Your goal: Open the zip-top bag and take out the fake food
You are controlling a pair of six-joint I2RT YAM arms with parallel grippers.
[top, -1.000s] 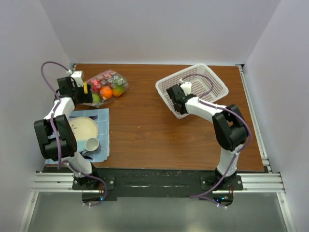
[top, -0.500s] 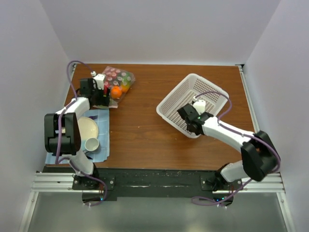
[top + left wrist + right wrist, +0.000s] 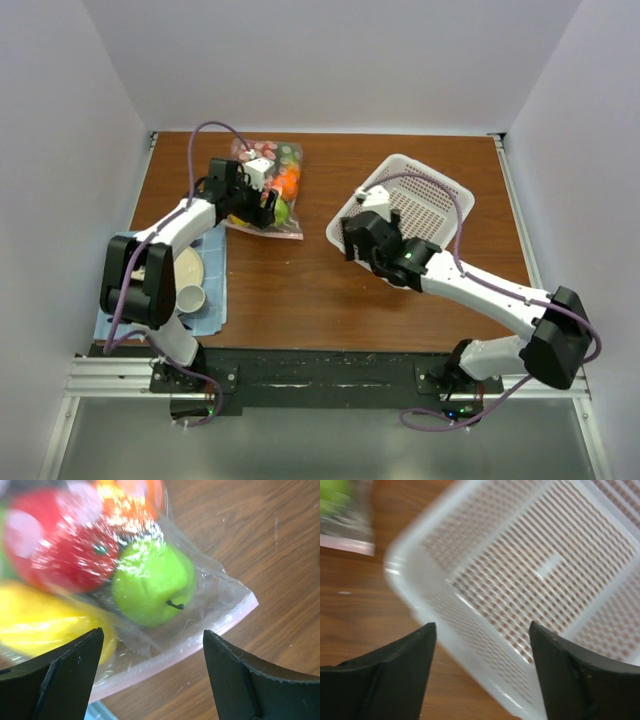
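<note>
Left gripper (image 3: 152, 635) is being held, jaws apart, just above the zip-top bag (image 3: 220, 600), which is lying apparently unopened at the far left of the table (image 3: 300, 280), the fake food (image 3: 150, 585) being kept inside.

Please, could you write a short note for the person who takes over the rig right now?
Left hand: open, over the zip-top bag, holding nothing.
Right hand: open, above the left corner of the white basket, holding nothing.
Bag: lying at the far left of the table, fake food inside, zip strip looks shut.
Done: nothing yet.
Left to do: open the bag, take the food out.
</note>
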